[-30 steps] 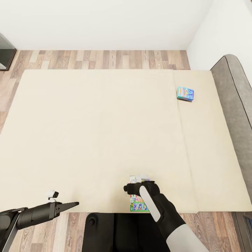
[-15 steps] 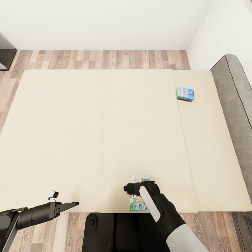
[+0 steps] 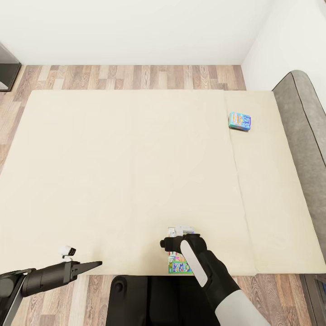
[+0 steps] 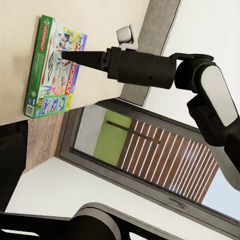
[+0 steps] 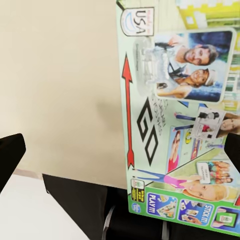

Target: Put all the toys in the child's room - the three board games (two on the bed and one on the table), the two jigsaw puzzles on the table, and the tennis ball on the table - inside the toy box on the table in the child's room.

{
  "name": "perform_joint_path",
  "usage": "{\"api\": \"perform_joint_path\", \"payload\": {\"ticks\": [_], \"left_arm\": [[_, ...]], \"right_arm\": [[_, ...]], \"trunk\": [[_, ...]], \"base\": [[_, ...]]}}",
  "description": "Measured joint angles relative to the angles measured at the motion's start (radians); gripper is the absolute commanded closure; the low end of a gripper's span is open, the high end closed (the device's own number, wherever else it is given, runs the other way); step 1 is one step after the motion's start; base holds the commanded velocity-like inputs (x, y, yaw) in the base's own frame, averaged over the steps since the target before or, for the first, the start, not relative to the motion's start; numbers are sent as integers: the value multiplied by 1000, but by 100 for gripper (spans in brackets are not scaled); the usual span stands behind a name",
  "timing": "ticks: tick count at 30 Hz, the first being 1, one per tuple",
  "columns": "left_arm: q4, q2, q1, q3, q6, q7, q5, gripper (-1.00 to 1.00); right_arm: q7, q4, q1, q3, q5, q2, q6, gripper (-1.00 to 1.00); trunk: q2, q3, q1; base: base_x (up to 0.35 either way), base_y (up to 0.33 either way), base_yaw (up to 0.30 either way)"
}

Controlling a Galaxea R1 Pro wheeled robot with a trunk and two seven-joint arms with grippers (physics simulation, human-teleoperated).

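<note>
Head view looks straight down on the bed [image 3: 127, 181], beige mattress with a grey headboard [image 3: 301, 136] off to the right. The right gripper [image 3: 180, 232] hangs over the near edge of the bed, right above the white-and-green board game [image 3: 178, 265], which lies flat there with its near end poking a bit past the mattress edge. In the right wrist view the game [image 5: 180, 125] sits between the two dark fingertips [image 5: 10, 150], so the jaws are spread wide and not touching it. The smaller blue board game [image 3: 240, 121] lies well apart, up near the headboard. The left gripper [image 3: 93, 265] hovers at the bed's near edge off to the left, jaws spread wide open, holding nothing.
</note>
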State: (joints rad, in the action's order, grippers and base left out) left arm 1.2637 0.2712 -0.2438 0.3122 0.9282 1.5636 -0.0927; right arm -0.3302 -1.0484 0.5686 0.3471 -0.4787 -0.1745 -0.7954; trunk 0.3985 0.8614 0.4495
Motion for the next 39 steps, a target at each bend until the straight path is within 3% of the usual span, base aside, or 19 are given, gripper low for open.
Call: {"api": "perform_joint_path", "payload": {"ticks": [9,14,21,30,35,39], "left_arm": [[0,0,0,-1,0,-1,0,-100],[0,0,0,-1,0,1,0,-100],[0,0,0,0,0,3,0,-100],[0,0,0,1,0,3,0,-100],[0,0,0,1,-1,3,0,-100],[0,0,0,1,-1,3,-1,-100]], "right_arm": [[-27,-10,-3,-3,2,0,-15,-100],[-54,-68,-2,-20,4,0,-93,-100],[-106,-194,-2,-113,7,0,-214,-100],[-157,-210,-2,-172,11,0,-242,-100],[-199,-206,-3,-237,13,0,-250,-100],[-208,-200,-1,-249,12,0,-249,-100]], "trunk": [[0,0,0],[0,0,0],[0,0,0],[0,0,0],[0,0,0],[0,0,0]], "base": [[0,0,0],[0,0,0],[0,0,0],[0,0,0],[0,0,0],[0,0,0]]}}
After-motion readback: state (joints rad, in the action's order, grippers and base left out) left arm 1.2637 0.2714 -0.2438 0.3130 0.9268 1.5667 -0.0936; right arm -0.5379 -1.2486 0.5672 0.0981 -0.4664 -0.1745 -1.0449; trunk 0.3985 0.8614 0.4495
